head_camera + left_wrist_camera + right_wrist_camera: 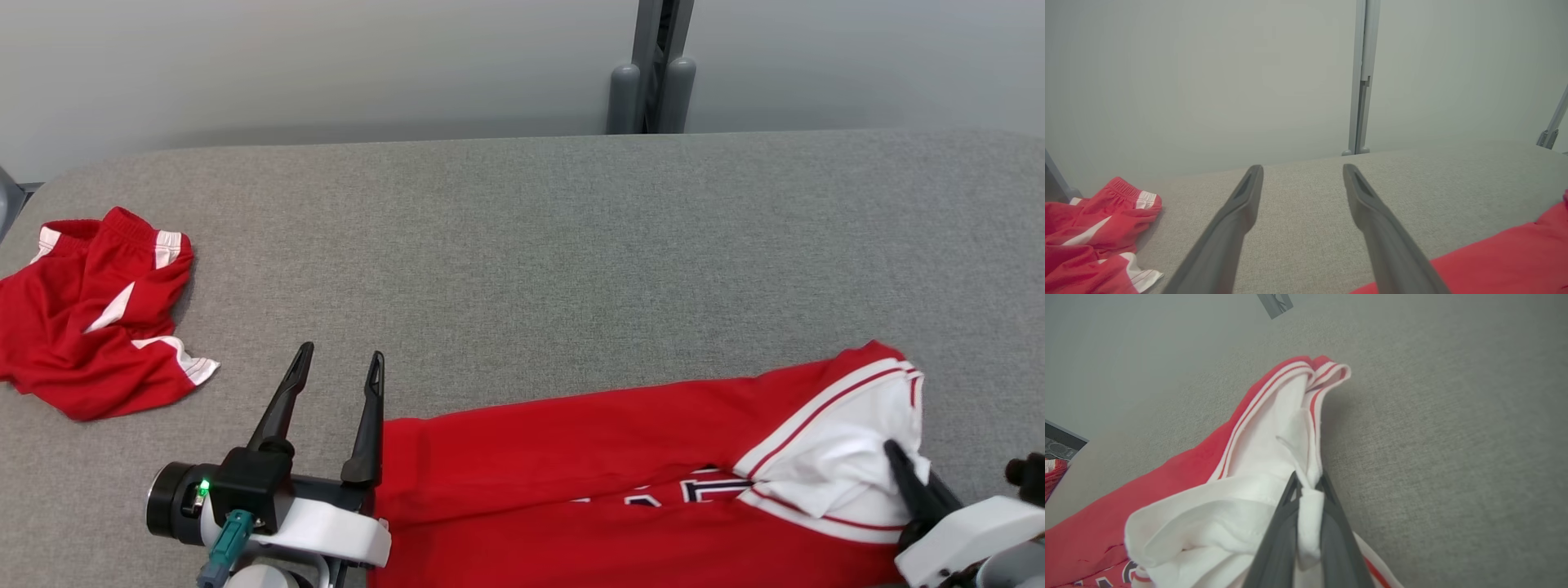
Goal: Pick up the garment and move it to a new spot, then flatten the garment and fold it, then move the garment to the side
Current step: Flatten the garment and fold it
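While my right fingers [1286,514] are clamped on the white sleeve [1257,457] of the red jersey [571,457], it lies stretched along the near edge of the grey bench [531,245]. My left fingers [366,433] stand apart and empty just beside its other end.

A wide surface [571,245] covered in grey woven fabric (its far left corner rounded) is set against a plain pale grey wall [326,65]. A grey upright post [651,73] is seen behind its far edge, in even light.
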### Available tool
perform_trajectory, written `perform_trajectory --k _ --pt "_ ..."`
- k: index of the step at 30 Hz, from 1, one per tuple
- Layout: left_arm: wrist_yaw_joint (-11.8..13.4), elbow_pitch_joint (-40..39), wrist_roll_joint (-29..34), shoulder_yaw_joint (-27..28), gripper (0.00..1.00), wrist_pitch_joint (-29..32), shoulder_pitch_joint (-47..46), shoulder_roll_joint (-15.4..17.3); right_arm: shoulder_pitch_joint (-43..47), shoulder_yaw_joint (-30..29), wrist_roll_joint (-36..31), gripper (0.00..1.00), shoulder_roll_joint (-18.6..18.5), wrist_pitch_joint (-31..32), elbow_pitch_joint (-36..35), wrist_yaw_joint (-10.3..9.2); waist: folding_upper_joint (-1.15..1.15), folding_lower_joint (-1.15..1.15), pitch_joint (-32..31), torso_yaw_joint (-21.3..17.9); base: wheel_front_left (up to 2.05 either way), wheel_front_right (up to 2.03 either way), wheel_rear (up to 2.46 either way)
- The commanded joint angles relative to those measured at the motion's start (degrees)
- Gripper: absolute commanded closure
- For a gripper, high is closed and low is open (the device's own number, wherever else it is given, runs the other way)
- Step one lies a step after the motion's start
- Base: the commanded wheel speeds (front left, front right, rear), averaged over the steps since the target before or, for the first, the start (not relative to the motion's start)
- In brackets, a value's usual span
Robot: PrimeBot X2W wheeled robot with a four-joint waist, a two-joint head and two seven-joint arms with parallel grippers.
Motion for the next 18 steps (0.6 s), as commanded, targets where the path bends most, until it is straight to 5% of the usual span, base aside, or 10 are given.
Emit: perform_trajectory --k 1,10,18 --pt "0.1 0.0 0.0 -0.1 0.0 -0.2 -0.7 0.1 -1.3 -0.5 0.6 1.0 -1.3 -0.7 0.7 0.01 0.0 0.0 0.0 0.1 0.0 0.0 0.0" --pt "-0.1 0.4 -0.1 -0.2 0.0 -0.2 -1.1 0.1 -6.5 -1.8 2.7 1.0 -9.6 0.3 6.3 0.01 0.0 0.0 -0.3 0.9 0.0 0.0 0.0" --pt "0.4 0.6 -0.7 -0.4 0.0 -0.2 -0.6 0.1 -8.5 -0.1 3.7 1.0 -12.3 1.8 6.7 0.01 0.0 0.0 -0.9 1.0 0.0 0.0 0.0"
